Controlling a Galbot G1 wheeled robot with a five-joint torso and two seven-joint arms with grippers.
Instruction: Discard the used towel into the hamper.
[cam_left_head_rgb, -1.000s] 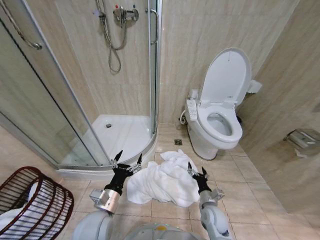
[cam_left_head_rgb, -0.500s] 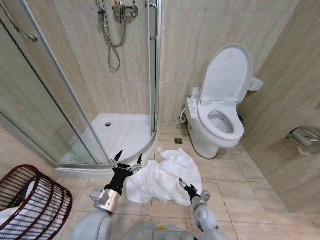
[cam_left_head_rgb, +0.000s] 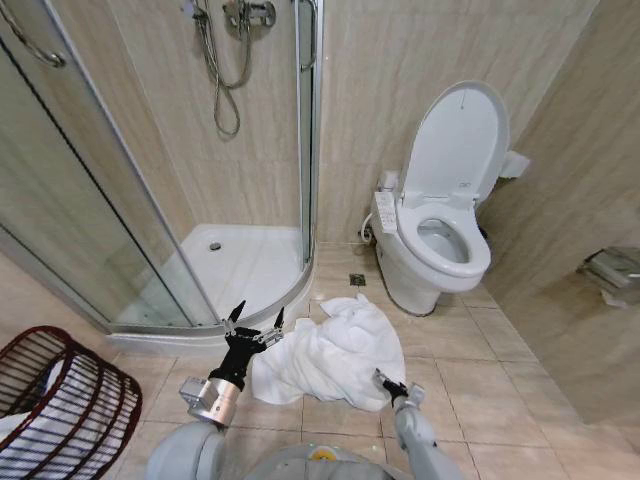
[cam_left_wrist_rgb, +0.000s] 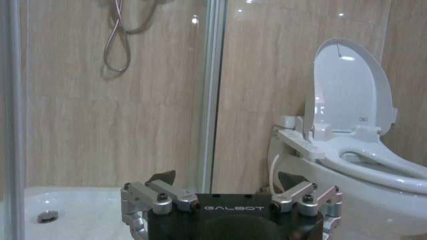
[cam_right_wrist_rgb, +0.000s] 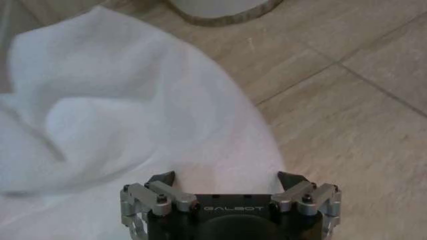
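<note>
The used towel (cam_left_head_rgb: 330, 352) is a crumpled white heap on the tiled floor between the shower and the toilet. My right gripper (cam_left_head_rgb: 391, 385) hangs open over its near right edge; in the right wrist view the open fingers (cam_right_wrist_rgb: 160, 179) straddle the white cloth (cam_right_wrist_rgb: 120, 110) just above it. At the towel's left side my left gripper (cam_left_head_rgb: 252, 323) is held up, open and holding nothing, and the left wrist view (cam_left_wrist_rgb: 227, 179) shows it aimed at the wall. The hamper (cam_left_head_rgb: 70, 395), a dark red-brown basket of thin bars, stands on the floor at the near left.
A glass corner shower (cam_left_head_rgb: 240, 262) with a raised white tray lies behind the left gripper. The toilet (cam_left_head_rgb: 440, 245), lid up, stands at the back right. Something white lies inside the hamper. Bare floor tiles (cam_left_head_rgb: 480, 390) spread to the right of the towel.
My right gripper has drawn back and down, from over the towel's right part to its near right edge. The left gripper has stayed put. The head camera has shifted slightly.
</note>
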